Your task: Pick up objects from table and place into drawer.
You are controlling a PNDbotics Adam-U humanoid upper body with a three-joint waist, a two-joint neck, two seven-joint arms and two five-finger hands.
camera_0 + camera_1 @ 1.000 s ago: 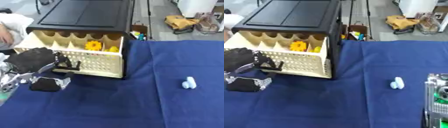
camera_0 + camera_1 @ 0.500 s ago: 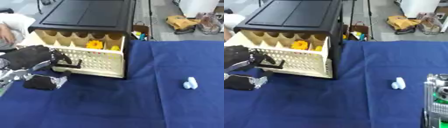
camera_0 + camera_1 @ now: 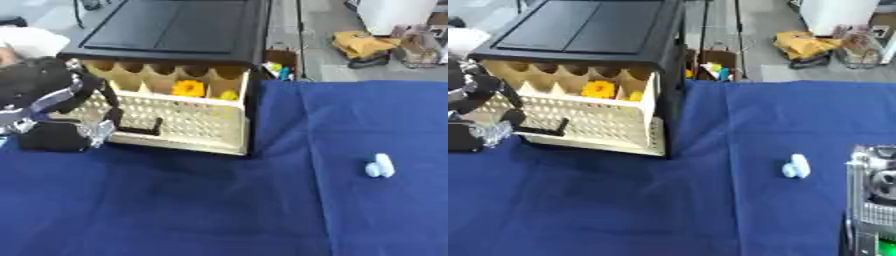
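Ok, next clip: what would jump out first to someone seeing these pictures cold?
The cream perforated drawer, pulled out of the black cabinet at upper left, with yellow things inside. The black left hand shows in front of the drawer's left end. Alone on the blue cloth to the right lies a small pale blue object.

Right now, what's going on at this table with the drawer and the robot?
The drawer of the black cabinet is pulled open, with yellow items already inside. The left robot hand is at the drawer's left front, by the dark handle; whether it holds anything can't be told. A small pale blue object lies on the blue tablecloth to the right, not yet picked up. The right robot hand shows only at the lower right edge of the right eye view.
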